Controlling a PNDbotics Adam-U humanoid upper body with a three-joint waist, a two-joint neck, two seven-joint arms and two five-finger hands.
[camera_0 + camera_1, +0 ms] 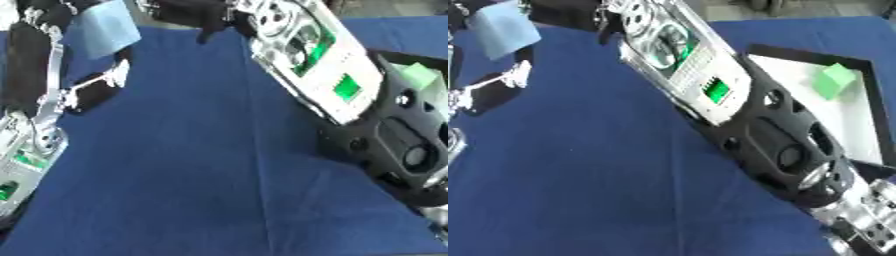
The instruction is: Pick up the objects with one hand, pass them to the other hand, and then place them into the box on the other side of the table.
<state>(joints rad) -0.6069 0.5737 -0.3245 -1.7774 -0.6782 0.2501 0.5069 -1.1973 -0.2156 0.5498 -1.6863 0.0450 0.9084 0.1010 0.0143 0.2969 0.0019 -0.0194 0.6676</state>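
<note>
One light-blue block (pixel 502 26) sits at the far left, held up off the blue cloth (pixel 192 165) in the left hand (pixel 52 40), whose fingers curl round it. Just to its right, the right hand (pixel 197 17) reaches in across the top with dark fingers pointing left toward the block; I cannot tell whether they are spread or curled. Farther right lies the box (pixel 868 90), already holding a green block (pixel 835 80), so the handover likely runs rightward.

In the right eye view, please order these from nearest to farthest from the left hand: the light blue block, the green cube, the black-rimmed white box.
1. Light blue block, held in the left hand, upper left.
2. Black-rimmed white box, right side.
3. Green cube, inside the box, farther right.
</note>
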